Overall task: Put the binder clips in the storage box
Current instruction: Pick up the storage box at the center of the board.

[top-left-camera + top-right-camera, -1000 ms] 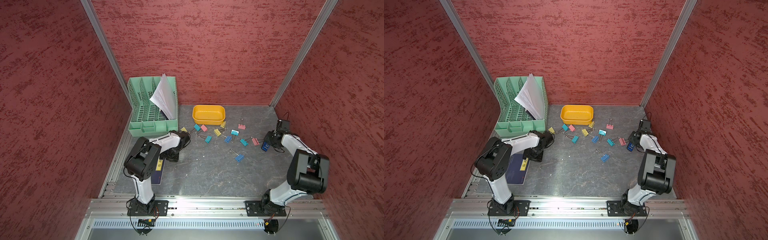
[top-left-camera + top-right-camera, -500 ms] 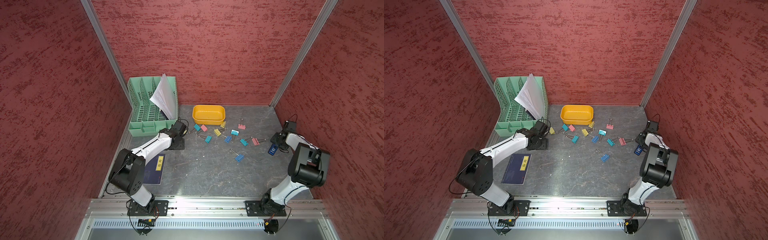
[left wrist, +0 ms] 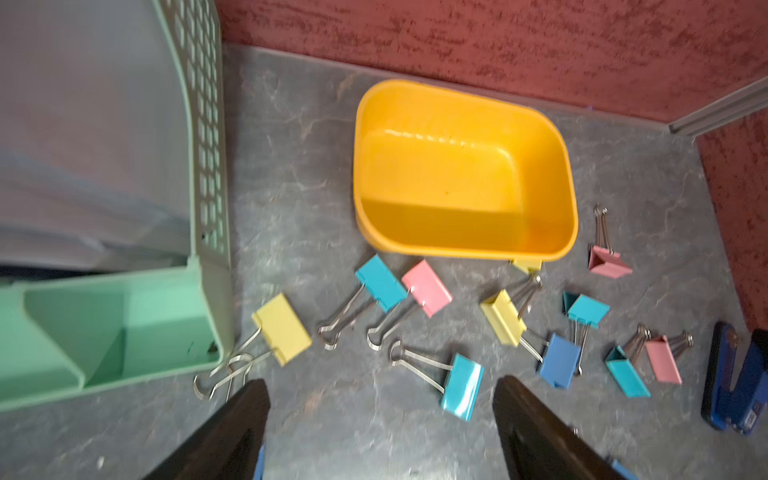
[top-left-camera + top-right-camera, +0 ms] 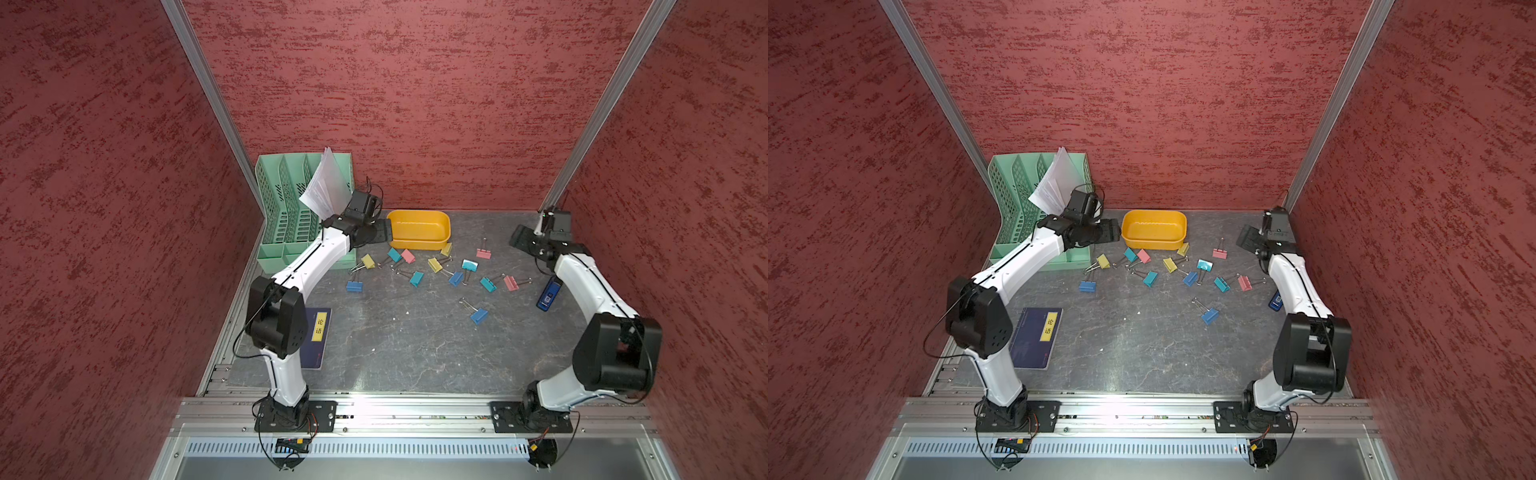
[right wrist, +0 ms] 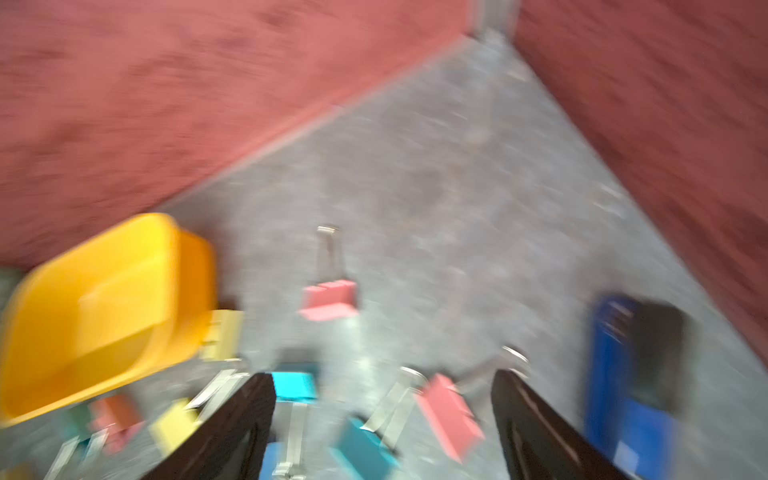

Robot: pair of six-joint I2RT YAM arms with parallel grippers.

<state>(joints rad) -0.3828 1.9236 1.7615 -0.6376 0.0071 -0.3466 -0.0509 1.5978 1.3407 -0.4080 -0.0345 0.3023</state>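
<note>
A grey, stone-patterned table (image 4: 415, 357) seen from above, enclosed by red textured walls. The storage box (image 4: 419, 243) – a shallow yellow-orange tub – sits near the back wall. The binder clips (image 4: 416, 278) in yellow, pink, blue and teal all lie scattered on the table in front of it. One yellow clip (image 4: 446, 248) touches the box's front wall.

The left gripper (image 4: 379, 235) hovers just beside the box's end nearest a mint-green file organizer (image 4: 286, 249), which holds white papers (image 4: 328, 187). Its jaws are spread wide and grasp nothing. In the left wrist view a teal clip (image 3: 461, 388) lies on the table between the two dark fingers (image 3: 249, 411).

The right gripper (image 4: 519, 241) hangs near the back right corner, jaws likewise released and empty, though the right wrist view is motion-blurred. A blue stapler (image 4: 548, 293) lies beside the right arm. A dark notebook (image 4: 318, 336) lies near the left arm's base.
</note>
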